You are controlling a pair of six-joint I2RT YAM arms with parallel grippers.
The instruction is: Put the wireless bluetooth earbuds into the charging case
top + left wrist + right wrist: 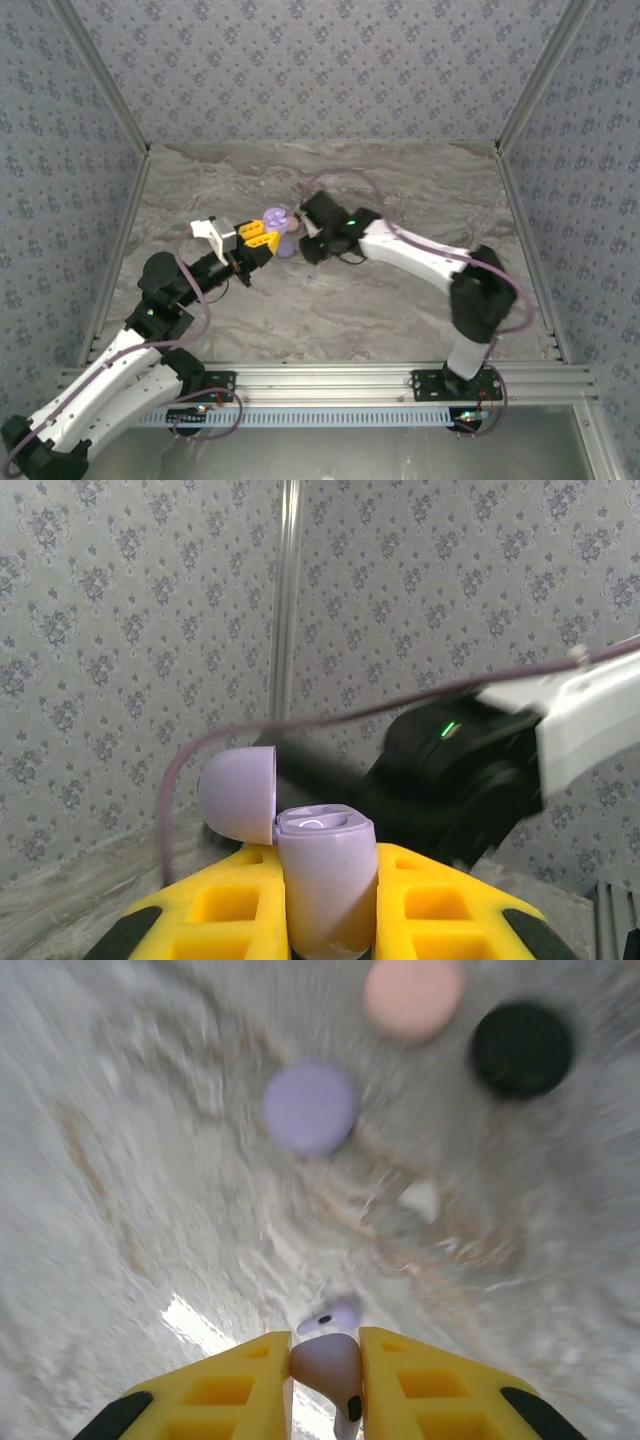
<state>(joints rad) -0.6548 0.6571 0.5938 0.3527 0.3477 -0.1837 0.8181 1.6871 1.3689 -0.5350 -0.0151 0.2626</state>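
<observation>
Your left fingers (230,905) clamp the open lavender charging case (325,880); your right fingers (230,1390) pinch a lavender earbud (325,1365), with a second earbud (338,1315), lavender disc (310,1108), pink disc (412,997) and black disc (522,1048) lying beyond.

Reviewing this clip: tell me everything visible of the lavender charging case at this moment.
The charging case is a small, rounded, pale lavender shell of smooth, glossy-looking plastic. Its hinged lid stands open, swung to one side and baring the top face; what sits inside cannot be told. The body stands roughly upright, clamped low on its sides between the yellow fingers of the left end effector.
</observation>
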